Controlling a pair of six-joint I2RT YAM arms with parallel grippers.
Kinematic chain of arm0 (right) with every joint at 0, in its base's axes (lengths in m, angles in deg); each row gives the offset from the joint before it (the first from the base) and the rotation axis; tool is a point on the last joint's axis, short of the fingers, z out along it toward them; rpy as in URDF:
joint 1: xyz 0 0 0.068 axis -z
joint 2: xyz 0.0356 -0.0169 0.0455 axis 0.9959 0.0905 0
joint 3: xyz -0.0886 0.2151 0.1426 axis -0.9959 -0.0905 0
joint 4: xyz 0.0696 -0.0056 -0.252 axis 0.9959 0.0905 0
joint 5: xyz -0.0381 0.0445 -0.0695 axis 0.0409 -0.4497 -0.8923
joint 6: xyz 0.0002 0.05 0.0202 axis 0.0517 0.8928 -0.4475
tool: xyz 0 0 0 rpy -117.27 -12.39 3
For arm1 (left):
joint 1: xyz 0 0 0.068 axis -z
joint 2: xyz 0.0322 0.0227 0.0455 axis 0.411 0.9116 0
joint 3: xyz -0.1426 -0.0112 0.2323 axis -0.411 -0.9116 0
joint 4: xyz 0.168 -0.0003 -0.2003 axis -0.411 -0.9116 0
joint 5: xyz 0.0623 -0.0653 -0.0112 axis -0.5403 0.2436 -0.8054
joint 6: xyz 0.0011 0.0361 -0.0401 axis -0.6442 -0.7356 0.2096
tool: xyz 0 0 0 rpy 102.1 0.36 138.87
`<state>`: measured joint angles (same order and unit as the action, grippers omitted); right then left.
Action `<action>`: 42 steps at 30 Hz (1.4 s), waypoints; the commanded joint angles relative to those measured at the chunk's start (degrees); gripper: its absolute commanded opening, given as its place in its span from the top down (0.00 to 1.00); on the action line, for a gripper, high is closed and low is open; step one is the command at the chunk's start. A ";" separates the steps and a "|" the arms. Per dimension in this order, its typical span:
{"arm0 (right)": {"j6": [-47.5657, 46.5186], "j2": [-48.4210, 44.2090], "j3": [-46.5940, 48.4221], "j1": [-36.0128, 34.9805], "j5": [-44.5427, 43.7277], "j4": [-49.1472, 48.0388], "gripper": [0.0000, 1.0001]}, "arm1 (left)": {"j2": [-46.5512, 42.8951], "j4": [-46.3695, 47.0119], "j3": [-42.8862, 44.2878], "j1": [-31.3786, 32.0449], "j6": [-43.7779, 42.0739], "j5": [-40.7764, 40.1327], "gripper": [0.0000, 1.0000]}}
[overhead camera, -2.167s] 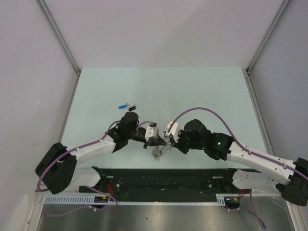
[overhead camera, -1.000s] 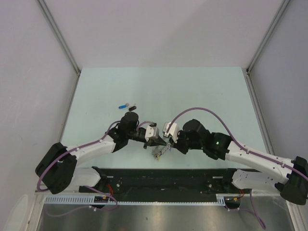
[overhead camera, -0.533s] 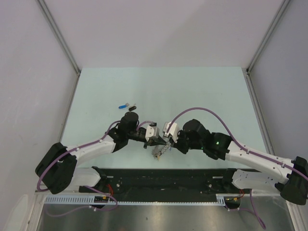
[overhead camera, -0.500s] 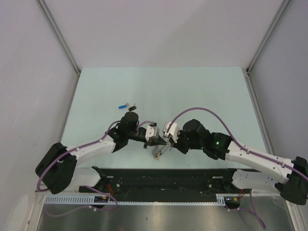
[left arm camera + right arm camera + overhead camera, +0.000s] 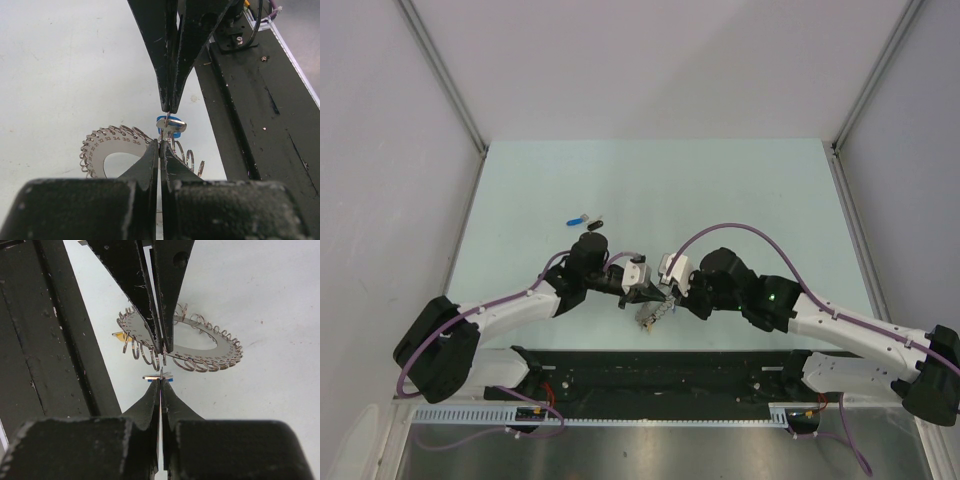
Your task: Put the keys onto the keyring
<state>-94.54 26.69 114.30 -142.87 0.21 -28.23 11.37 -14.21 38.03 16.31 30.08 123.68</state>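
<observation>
At the keyring [image 5: 653, 314]: left gripper [image 5: 656, 294] and right gripper [image 5: 669, 291] closed, tip to tip.
Top view: both tools meet over the keyring; two loose keys [image 5: 585, 218] lie well apart from it, on the left arm's side. Left wrist view: left jaws pressed together on the keyring rim, blue key [image 5: 170, 125] just beside that rim. Right wrist view: right jaws pinch the blue key just short of the keyring; a yellow key [image 5: 120, 336] peeks from under the rim.
</observation>
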 commanded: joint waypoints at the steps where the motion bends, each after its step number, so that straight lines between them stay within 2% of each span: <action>1: 0.79 0.13 0.47 -0.03 -0.43 -1.03 1.00 | -0.68 1.19 1.64 -0.24 -2.06 2.48 1.00; 42: 0.79 0.30 0.56 0.23 0.45 -1.64 1.00 | 0.11 0.93 2.08 -0.24 -2.58 3.79 1.00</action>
<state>-94.54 26.89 114.30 -142.81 0.04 -28.36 11.48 -14.25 38.03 16.31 29.12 124.18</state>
